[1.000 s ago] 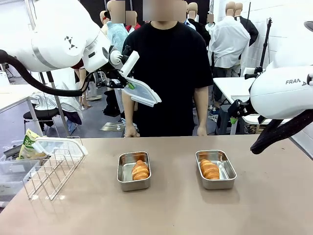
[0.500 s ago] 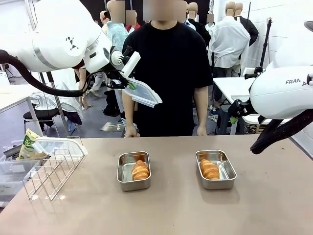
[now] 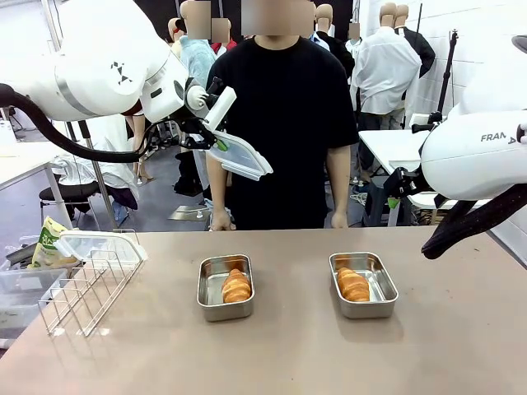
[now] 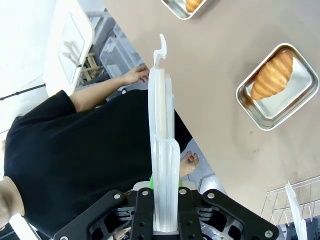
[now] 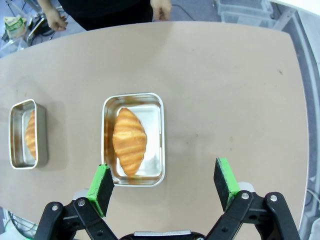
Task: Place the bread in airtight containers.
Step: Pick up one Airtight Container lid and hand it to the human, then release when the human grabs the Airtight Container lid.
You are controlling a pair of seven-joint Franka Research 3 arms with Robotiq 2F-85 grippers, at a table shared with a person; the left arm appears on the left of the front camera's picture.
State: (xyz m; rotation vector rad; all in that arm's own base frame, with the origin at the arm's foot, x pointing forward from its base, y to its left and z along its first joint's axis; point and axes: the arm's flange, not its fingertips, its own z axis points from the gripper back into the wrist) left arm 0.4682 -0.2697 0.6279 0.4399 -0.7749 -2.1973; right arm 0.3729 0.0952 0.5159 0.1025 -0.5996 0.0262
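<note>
Upper left of the front view, the left gripper (image 3: 216, 141) is clenched on a clear lid (image 3: 245, 158) that hides most of its pads. The right gripper (image 5: 165, 182) gapes empty. Lower middle, one croissant (image 3: 236, 286) lies in the left steel pan (image 3: 203, 290), the other croissant (image 3: 353, 284) in the right steel pan (image 3: 387, 285).

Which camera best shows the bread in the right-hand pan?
The right wrist view: it looks straight down on the bread, whole in its pan. The front view shows it smaller, at a slant; the left wrist view cuts it off at the top edge.
</note>
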